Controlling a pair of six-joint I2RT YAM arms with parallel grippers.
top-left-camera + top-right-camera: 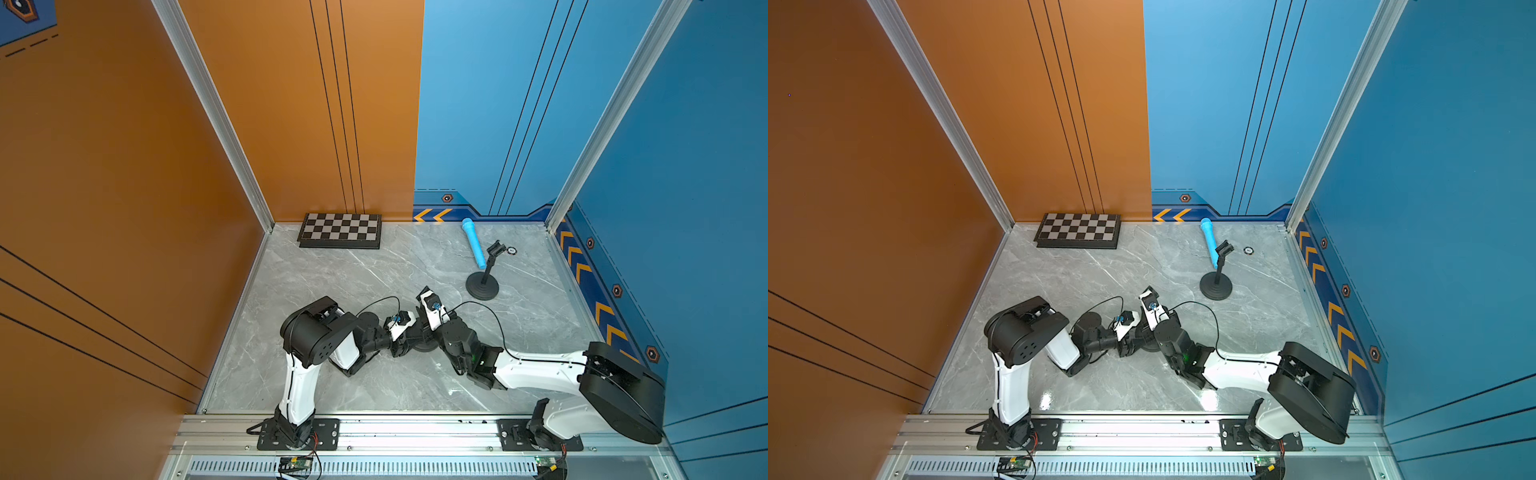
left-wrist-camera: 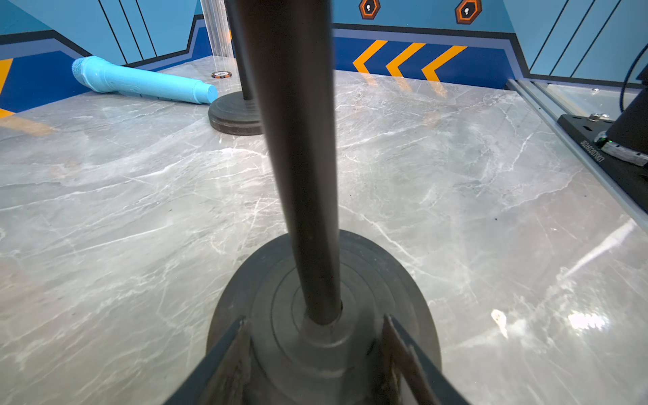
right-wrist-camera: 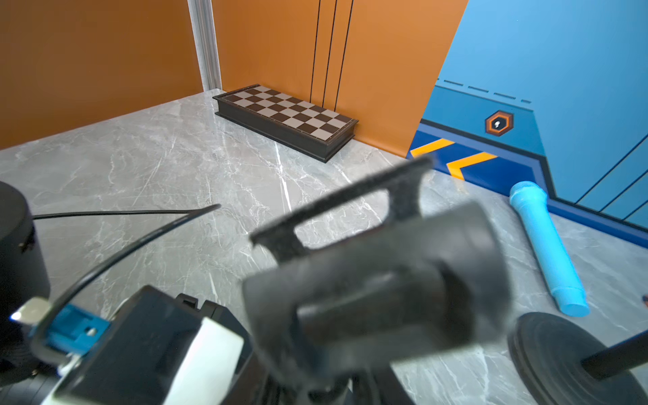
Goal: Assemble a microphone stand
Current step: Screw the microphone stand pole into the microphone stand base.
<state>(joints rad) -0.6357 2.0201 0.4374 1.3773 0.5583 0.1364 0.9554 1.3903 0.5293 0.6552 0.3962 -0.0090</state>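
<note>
The left gripper (image 2: 314, 317) is seen at the bottom middle of the left wrist view. Its two fingers (image 2: 231, 361) are held part open on either side of the raised hub of a round, ridged, matte black stand base (image 2: 403, 280). A smooth black pole (image 2: 298, 157) is set upright in that hub and runs out of the top of the frame. At the upper left a light blue microphone (image 2: 140, 80) is laid flat on the grey marble table (image 2: 105, 210), its plain end just beside a second stand (image 2: 228, 115).

In both top views that base is mostly hidden under the two wrists, just below centre. The right gripper (image 1: 420, 322) is placed just above it in the frame. The second stand is found upright, right of centre, and a chessboard (image 1: 340, 230) is laid against the back wall.

In the right wrist view a blurred black U-shaped clip (image 3: 368, 280) is spread across the lower middle. The right gripper's fingers are part open.
</note>
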